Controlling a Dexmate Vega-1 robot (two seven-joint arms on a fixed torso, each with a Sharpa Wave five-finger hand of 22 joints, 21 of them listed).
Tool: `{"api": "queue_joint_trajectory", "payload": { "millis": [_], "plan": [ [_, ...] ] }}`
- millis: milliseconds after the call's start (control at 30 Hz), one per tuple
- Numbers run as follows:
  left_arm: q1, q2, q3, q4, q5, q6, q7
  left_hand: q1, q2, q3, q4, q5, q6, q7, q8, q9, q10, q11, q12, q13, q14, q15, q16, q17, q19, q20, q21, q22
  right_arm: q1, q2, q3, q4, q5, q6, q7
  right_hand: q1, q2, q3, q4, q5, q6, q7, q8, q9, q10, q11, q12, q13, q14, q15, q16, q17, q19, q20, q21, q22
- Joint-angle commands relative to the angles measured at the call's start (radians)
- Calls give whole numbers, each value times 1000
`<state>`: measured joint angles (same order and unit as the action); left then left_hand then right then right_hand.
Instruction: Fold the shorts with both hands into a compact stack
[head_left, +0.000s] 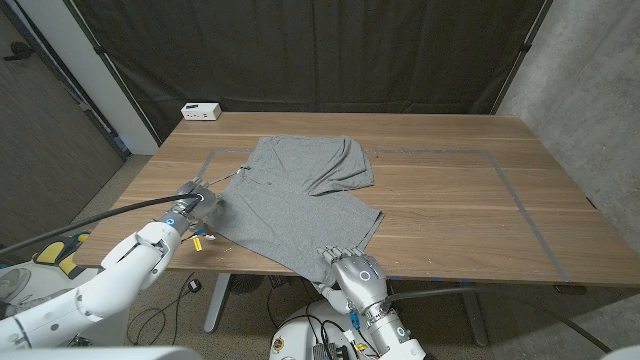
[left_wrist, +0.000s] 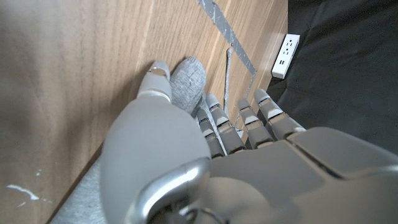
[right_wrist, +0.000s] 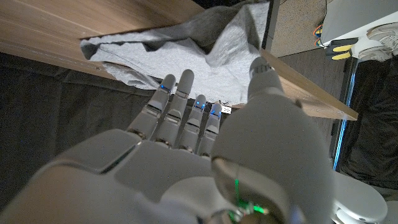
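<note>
The grey shorts (head_left: 300, 195) lie spread on the wooden table (head_left: 460, 215), with the far leg folded over near the middle. My left hand (head_left: 197, 203) is at the shorts' left edge. In the left wrist view its thumb and fingers (left_wrist: 214, 121) are part open around a fold of the grey shorts (left_wrist: 186, 78). My right hand (head_left: 352, 272) sits at the table's front edge by the shorts' near corner. In the right wrist view this right hand (right_wrist: 205, 149) has its fingers stretched toward the shorts (right_wrist: 186, 50), with nothing held between them.
A white power strip (head_left: 201, 111) lies at the table's far left corner, also seen from the left wrist as the power strip (left_wrist: 285, 55). Grey tape lines (head_left: 520, 200) mark a rectangle on the table. A dark curtain hangs behind.
</note>
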<state>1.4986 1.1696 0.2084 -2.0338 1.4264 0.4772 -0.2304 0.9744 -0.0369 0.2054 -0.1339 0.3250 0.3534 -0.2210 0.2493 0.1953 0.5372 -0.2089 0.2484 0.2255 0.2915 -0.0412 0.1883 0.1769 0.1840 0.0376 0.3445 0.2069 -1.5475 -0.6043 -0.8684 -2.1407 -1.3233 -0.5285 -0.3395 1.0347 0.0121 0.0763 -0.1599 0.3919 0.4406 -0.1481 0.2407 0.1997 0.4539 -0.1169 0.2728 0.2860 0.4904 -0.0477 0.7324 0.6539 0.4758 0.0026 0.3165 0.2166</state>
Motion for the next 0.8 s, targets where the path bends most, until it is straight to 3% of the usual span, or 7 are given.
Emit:
{"api": "queue_joint_trajectory", "payload": {
  "millis": [33, 200, 333, 400, 600, 733, 800],
  "plan": [
    [-86, 69, 107, 19, -39, 24, -9, 33, 11, -1, -6, 2, 6, 1, -1, 1, 10, -1, 4, 6, -1, -169, 2, 3, 22, -12, 11, 1, 99, 0, -32, 221, 119, 133, -420, 81, 4, 7, -9, 24, 87, -32, 23, 0, 71, -29, 28, 12, 47, -182, 37, 33, 45, -12, 24, 1],
    [-89, 89, 125, 35, -66, 42, 80, 125, 56, 25, -27, 3, 73, 3, 22, 5, 63, -8, 24, 16, 24, -173, 5, 4, 42, -30, 19, -1, 150, 9, -58, 270, 120, 109, -407, 162, -7, 15, -7, 55, 181, -42, 38, -5, 140, -55, 52, 20, 118, -183, 37, 39, 88, -22, 47, -3],
    [-91, 94, 144, 62, -76, 58, 203, 186, 98, 46, -26, -19, 202, 6, 75, 12, 210, -9, 76, 34, 96, -180, 21, 12, 69, -41, 31, -2, 186, 17, -74, 329, 134, 142, -540, 188, -6, 20, -5, 66, 223, -44, 45, -6, 165, -53, 61, 25, 138, -185, 31, 41, 93, -26, 51, -5],
    [-97, 96, 153, 71, -89, 61, 241, 217, 121, 44, -23, -53, 331, 10, 130, 18, 302, -9, 103, 49, 141, -185, 27, 18, 81, -48, 40, -2, 200, 12, -78, 321, 142, 129, -503, 214, 4, 25, 1, 76, 307, -47, 62, -7, 222, -63, 86, 32, 190, -184, 40, 53, 112, -32, 63, -6],
    [-142, 82, 198, 107, -96, 62, 319, 253, 161, 29, -19, -101, 508, 13, 202, 20, 433, -13, 131, 76, 210, -189, 50, 31, 98, -58, 56, 0, 233, 1, -91, 337, 152, 127, -519, 277, 23, 33, 12, 70, 553, -39, 99, -9, 427, -61, 186, 67, 299, -186, 46, 109, 126, -47, 88, -6],
    [-175, 70, 225, 129, -102, 59, 356, 277, 171, 15, -19, -124, 610, 21, 243, 17, 508, -4, 154, 106, 280, -197, 76, 41, 105, -66, 71, 4, 228, -18, -82, 300, 200, 122, -473, 299, 38, 30, 18, 47, 643, -37, 105, -5, 522, -51, 252, 107, 357, -187, 62, 170, 145, -59, 113, -3],
    [-188, 67, 235, 135, -111, 58, 365, 279, 177, 14, -16, -128, 666, 28, 262, 10, 542, -1, 169, 120, 316, -198, 91, 49, 107, -70, 77, 5, 224, -14, -81, 312, 190, 117, -535, 302, 43, 29, 20, 41, 659, -25, 107, -4, 537, -49, 267, 120, 365, -186, 64, 188, 150, -59, 120, -2]
  ]
}}
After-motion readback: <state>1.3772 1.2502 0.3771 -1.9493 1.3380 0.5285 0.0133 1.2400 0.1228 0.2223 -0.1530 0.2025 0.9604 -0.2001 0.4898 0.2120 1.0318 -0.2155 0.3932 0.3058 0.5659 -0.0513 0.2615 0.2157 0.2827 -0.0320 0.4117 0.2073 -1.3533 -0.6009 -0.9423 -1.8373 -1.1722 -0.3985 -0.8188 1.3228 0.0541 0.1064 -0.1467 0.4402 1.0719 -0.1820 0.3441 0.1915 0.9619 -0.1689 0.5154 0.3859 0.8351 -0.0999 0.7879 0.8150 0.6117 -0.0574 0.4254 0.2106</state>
